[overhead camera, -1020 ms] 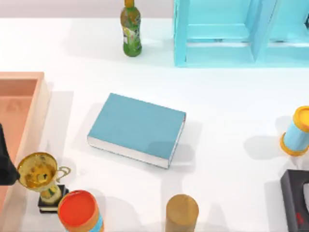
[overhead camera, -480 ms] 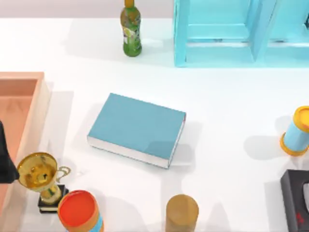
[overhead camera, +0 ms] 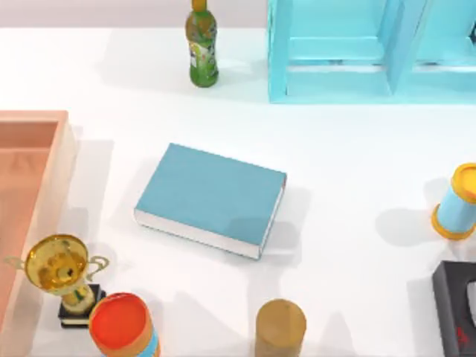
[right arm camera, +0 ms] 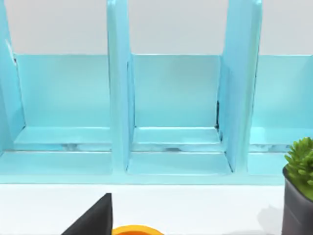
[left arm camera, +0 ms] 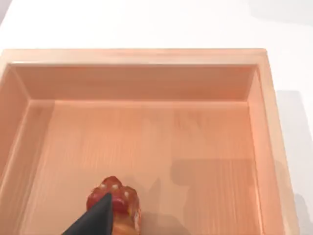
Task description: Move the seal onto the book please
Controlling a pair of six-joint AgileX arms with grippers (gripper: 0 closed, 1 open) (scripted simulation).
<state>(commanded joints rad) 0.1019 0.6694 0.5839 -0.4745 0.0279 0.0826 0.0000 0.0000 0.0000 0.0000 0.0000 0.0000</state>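
The seal (left arm camera: 114, 203) is sitting on the floor of the wooden tray (left arm camera: 146, 58) at the left of the surface, well apart from the book (overhead camera: 212, 197), which is lying flat in the middle. The left hand (left arm camera: 95, 220) is hanging just over the seal; I cannot tell how wide its fingers are standing. The reach is in hand; next it is needing a firm grip, then a lift over the tray wall.
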